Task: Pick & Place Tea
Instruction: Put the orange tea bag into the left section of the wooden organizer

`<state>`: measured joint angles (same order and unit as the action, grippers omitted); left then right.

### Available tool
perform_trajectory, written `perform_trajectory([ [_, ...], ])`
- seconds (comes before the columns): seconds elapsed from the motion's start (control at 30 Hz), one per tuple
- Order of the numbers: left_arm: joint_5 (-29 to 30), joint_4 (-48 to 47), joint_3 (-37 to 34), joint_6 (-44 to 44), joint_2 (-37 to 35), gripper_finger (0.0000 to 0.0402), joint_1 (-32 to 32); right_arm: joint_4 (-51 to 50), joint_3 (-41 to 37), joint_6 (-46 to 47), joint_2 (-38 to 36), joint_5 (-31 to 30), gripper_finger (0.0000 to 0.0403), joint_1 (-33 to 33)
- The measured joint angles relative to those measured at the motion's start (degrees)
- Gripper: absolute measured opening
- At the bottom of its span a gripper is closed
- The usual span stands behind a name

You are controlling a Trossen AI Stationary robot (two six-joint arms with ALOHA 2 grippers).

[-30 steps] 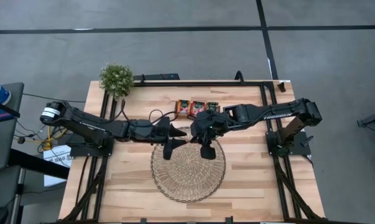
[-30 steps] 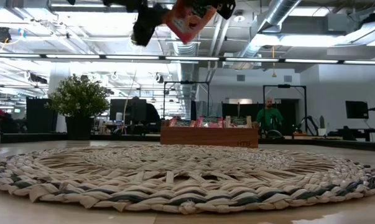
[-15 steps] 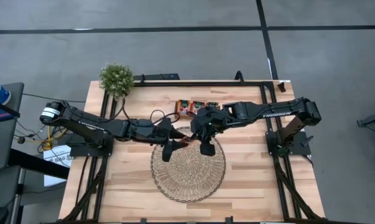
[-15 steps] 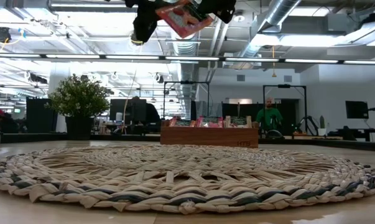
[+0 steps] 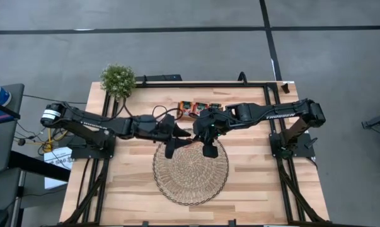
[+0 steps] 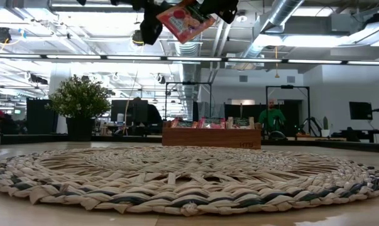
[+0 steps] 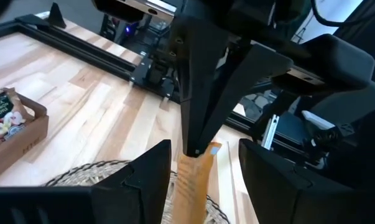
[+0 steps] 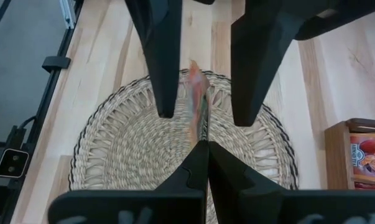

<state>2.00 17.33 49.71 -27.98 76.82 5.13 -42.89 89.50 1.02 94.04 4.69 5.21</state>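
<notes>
One red-orange tea sachet (image 6: 186, 21) hangs in the air above the far edge of the round woven mat (image 5: 191, 169), edge-on between the two arms. Right gripper (image 8: 203, 148) has its fingers pressed together on the sachet's edge, holding it clear of the mat. Left gripper (image 7: 201, 163) faces it from the opposite side, fingers spread apart, one on each side of the sachet; contact cannot be told.

Beyond the mat, on the wooden table (image 5: 133, 183), stands the small wooden tray (image 5: 199, 108) with more red-orange sachets upright in its compartments. Farther off, at the table's far left corner from the mat, a small potted plant (image 5: 118, 80). In the room behind, low view, a person (image 6: 272, 117) in green.
</notes>
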Motion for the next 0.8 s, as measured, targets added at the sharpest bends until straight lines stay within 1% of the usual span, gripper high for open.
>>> perform_trajectory([
  [0.3,-4.65,-0.72,0.00,-1.42,0.00,0.0181,-1.60,0.00,-0.01,0.02,0.00,0.01,0.0000,-0.11],
  [0.43,-4.79,-0.93,0.00,-2.45,0.00,0.0165,-2.18,0.00,-0.01,0.05,0.00,0.00,0.0000,-0.11],
  [0.53,-4.77,-0.83,0.00,-2.70,0.00,0.0137,-2.29,0.02,-0.01,0.41,0.00,0.02,0.0000,-0.11],
  [0.63,-4.80,-0.58,0.00,-2.70,0.00,0.0100,-2.28,0.02,-0.01,0.44,0.00,0.02,0.0000,-0.11],
  [0.8,-4.83,-0.58,0.00,-2.50,0.00,0.0017,-2.25,0.03,-0.01,0.44,0.00,0.02,0.0000,-0.11],
])
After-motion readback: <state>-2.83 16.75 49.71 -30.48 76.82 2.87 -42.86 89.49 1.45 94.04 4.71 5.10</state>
